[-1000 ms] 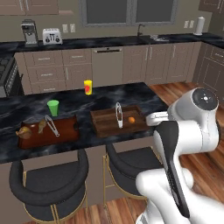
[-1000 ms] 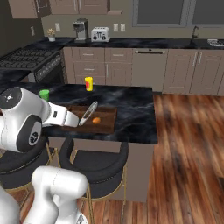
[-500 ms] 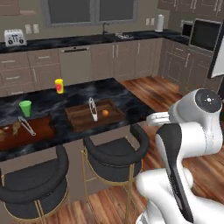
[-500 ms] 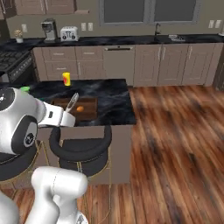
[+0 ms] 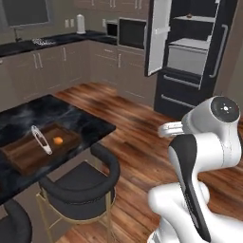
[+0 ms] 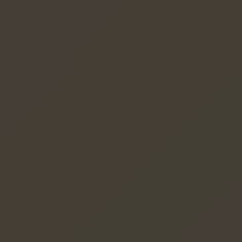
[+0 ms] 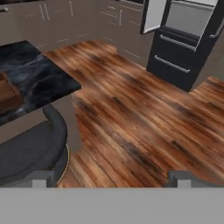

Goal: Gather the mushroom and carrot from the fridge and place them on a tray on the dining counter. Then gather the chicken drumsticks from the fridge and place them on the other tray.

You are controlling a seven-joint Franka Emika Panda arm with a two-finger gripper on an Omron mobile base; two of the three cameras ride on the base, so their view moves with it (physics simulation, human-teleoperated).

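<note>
Carrot lies on one wooden tray on the dining counter, beside a pair of tongs, so we judge it delivered. One fridge stands with a door open, well apart. Our gripper hangs empty, fingers apart, over bare floor; we count two stools.

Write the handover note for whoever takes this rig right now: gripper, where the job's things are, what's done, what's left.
Gripper: open, holding nothing, facing the wood floor between counter and fridge.
Carrot: on the wooden tray on the dining counter, beside metal tongs.
Fridge: left door open, a small dark item on the top shelf, too small to identify.
Done: carrot delivered.
Left: mushroom not seen on this tray; drumsticks cannot be confirmed from here. Check the fridge, then the other tray.
</note>
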